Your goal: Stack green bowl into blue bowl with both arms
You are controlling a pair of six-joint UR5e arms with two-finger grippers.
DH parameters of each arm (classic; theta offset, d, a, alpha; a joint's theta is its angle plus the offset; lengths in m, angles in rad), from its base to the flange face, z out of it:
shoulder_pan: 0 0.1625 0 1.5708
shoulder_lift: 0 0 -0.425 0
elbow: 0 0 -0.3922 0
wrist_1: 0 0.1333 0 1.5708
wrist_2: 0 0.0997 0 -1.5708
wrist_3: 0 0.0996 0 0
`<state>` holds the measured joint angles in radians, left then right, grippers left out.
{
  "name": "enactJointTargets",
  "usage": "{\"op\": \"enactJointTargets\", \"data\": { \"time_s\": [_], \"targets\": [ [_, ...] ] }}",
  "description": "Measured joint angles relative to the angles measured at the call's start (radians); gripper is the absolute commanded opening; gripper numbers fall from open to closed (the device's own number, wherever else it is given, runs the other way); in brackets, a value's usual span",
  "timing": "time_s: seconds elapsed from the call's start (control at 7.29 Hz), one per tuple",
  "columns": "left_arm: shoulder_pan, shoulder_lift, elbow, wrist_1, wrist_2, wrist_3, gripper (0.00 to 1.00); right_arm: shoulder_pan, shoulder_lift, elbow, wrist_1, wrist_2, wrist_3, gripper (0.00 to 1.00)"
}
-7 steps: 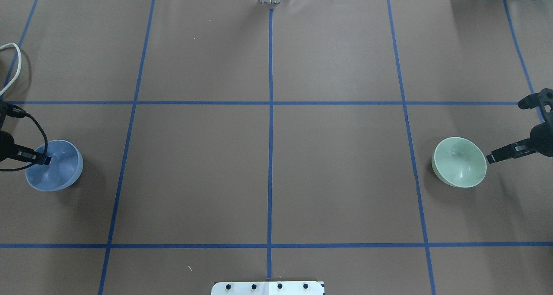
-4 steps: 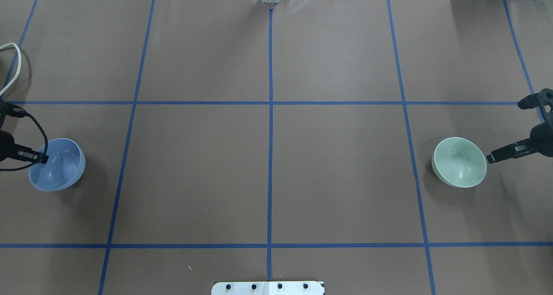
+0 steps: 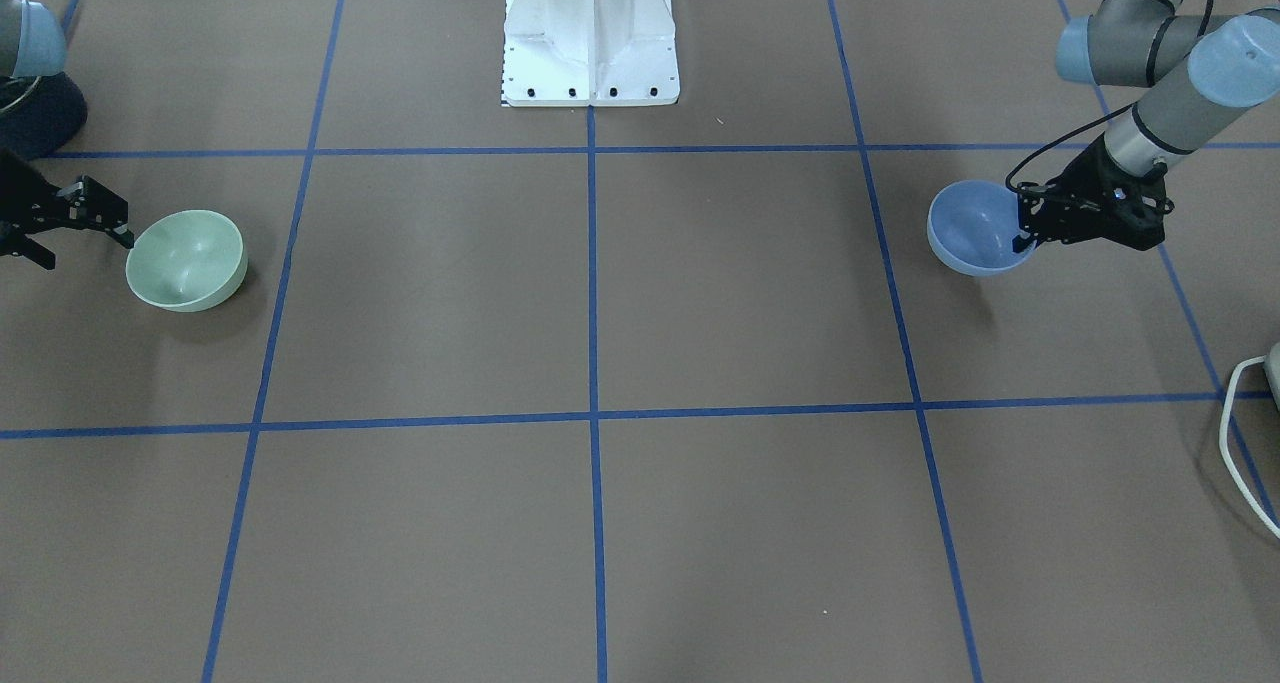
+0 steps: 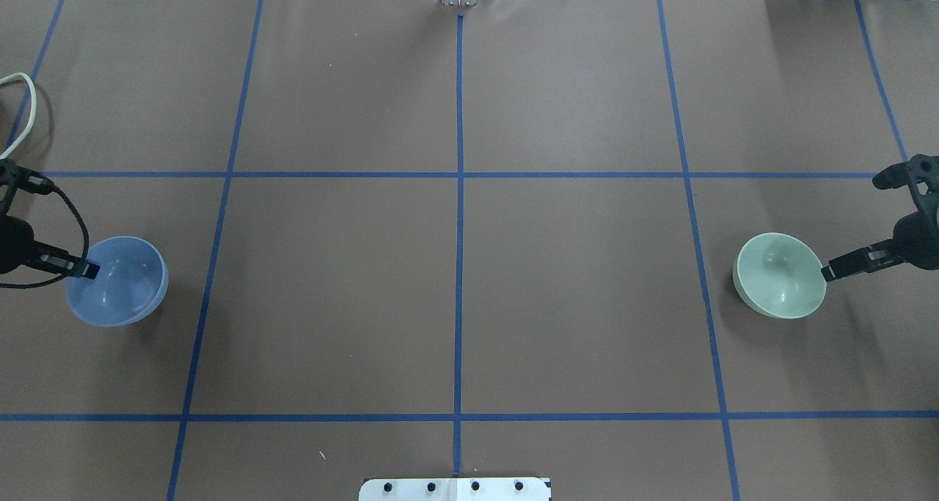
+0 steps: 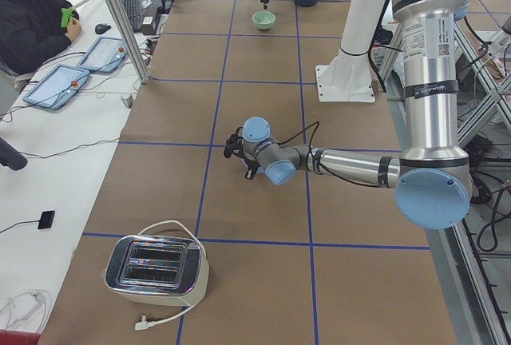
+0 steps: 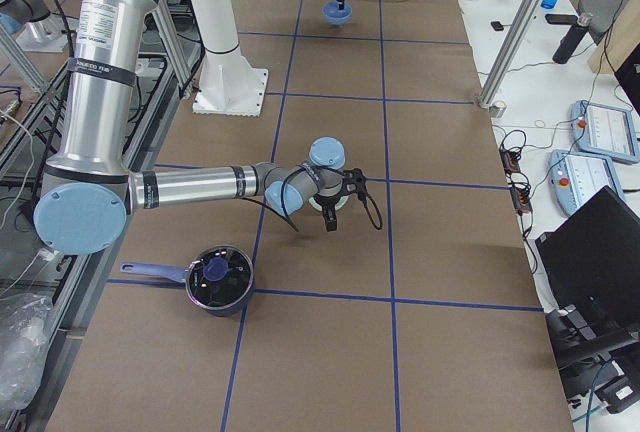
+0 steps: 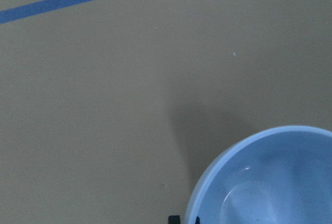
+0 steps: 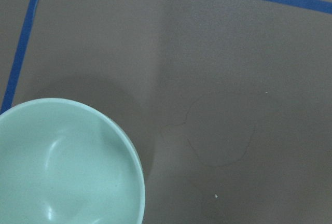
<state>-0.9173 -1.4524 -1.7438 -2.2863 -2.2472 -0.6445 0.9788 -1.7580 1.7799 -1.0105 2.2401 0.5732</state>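
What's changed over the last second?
The left hand, shut on the rim of the blue bowl, has carried it toward the middle of the table. The open right hand edged slightly closer to the green bowl, which stayed put.

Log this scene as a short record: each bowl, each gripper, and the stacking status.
blue bowl: tilted, seemingly raised off the table, on the robot's left side
left gripper: shut on the blue bowl's rim
green bowl: resting on the table, on the robot's right side
right gripper: at the green bowl's outer rim, looks open, not holding it
stacked: no, the bowls are far apart
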Motion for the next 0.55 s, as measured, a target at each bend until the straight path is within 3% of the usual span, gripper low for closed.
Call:
{"op": "enactJointTargets", "data": {
  "time_s": [0.27, 0.41, 0.55],
  "targets": [
    [-0.002, -0.072, -0.086, 0.166, -0.019, -0.015, 0.0, -0.016, 0.045, -0.048, 0.001, -0.002, 0.005, 0.94],
    [-0.002, -0.103, -0.119, 0.233, -0.021, -0.034, 0.0, -0.02, 0.065, -0.067, 0.001, -0.002, 0.006, 0.68],
    [-0.001, -0.119, -0.134, 0.263, -0.022, -0.046, 0.0, -0.022, 0.076, -0.078, 0.001, -0.002, 0.007, 0.35]
  ]
}}
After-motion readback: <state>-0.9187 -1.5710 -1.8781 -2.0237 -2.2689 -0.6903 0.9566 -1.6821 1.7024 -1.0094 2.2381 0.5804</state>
